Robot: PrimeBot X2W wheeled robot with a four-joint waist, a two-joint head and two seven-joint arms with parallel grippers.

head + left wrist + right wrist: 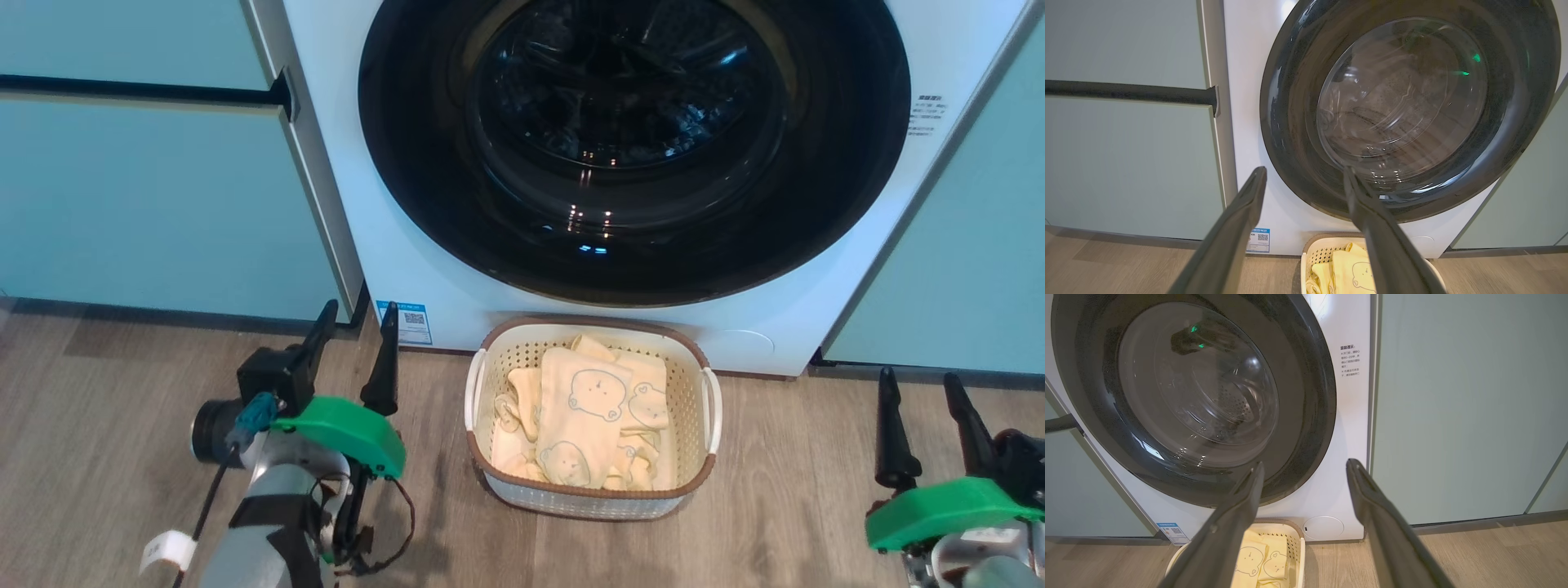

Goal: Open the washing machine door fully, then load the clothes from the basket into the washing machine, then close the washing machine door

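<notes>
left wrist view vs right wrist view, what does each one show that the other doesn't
Left wrist view: the left tool, open, and the long dark bar across the left cabinet panel; the right wrist view catches just a stub of that bar.
Right wrist view: the right tool, open, and the printed text on the washing machine front.
Both: the shut washing machine door, the basket with the clothes below it, and the blue label sticker.
</notes>
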